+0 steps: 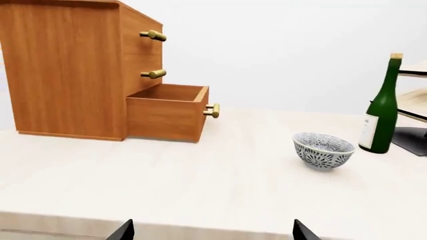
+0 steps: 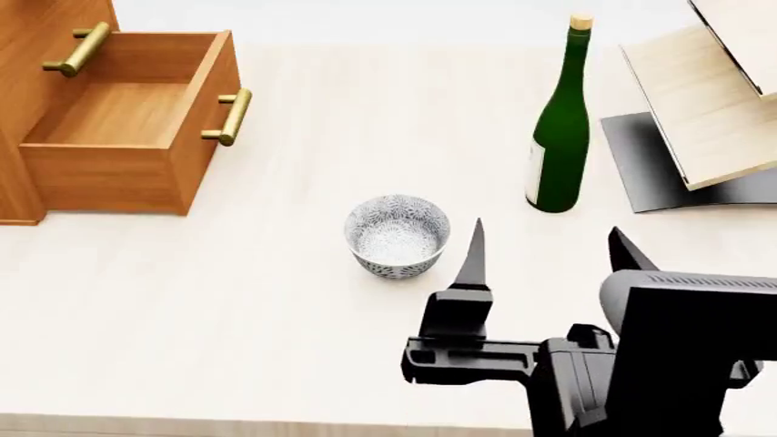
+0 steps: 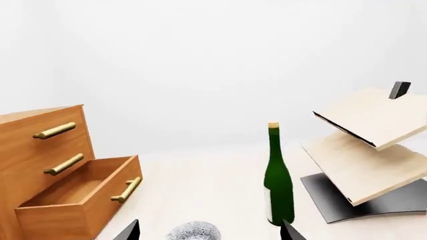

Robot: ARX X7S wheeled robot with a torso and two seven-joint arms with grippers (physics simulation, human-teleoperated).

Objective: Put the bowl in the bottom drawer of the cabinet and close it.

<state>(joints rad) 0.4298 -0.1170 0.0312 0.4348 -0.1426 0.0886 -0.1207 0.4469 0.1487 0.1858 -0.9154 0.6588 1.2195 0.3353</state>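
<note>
The patterned bowl [image 2: 398,235] stands upright on the pale table, in front and to the right of the cabinet [image 2: 25,100]. The bottom drawer [image 2: 122,118] is pulled open and shows no contents. My right gripper [image 2: 552,255] is open, raised just right of the bowl and nearer me, holding nothing. In the right wrist view the bowl [image 3: 193,232] sits low between the spread tips of the gripper [image 3: 210,234]. My left gripper [image 1: 212,235] is open at the table's front edge, far from the bowl [image 1: 323,149] and the drawer [image 1: 170,112]. It is out of the head view.
A tall green bottle [image 2: 561,127] stands behind and to the right of the bowl. A pale slanted wooden rack [image 2: 716,100] on a dark base fills the back right. The two upper drawers of the cabinet [image 1: 63,65] are shut.
</note>
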